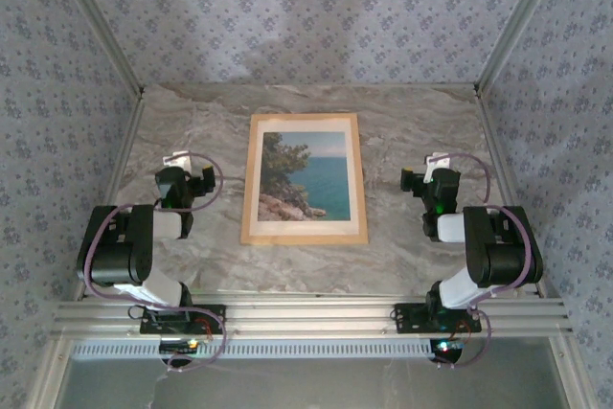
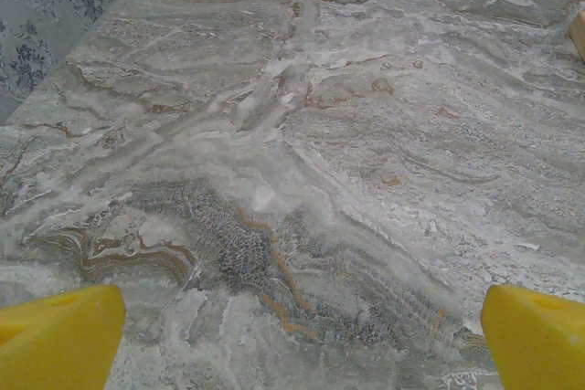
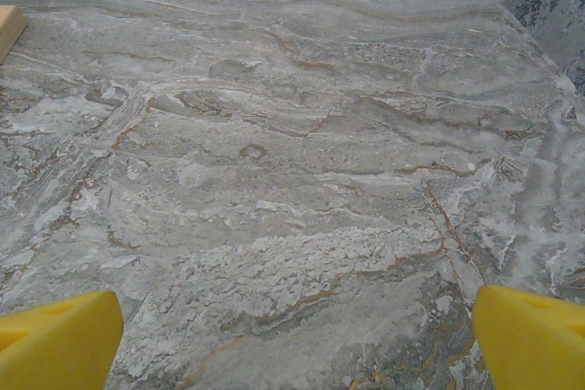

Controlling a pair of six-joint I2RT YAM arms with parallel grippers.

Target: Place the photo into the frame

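Grey marble tabletop [image 1: 192, 265] between blue floral-papered walls [image 1: 316, 7].

The left arm [image 1: 124, 248] is folded back over its base, elbow raised and forearm reaching forward. Its left gripper [image 1: 188, 182] points ahead and tilts down with the jaws spread wide. In the left wrist view the yellow fingertips [image 2: 59, 340] sit at the two lower corners, holding nothing. The right arm [image 1: 495, 248] mirrors this (same fold, same forward tilt), and the right gripper [image 1: 428, 182] is likewise spread wide and empty, each fingertip at a lower corner of its wrist view
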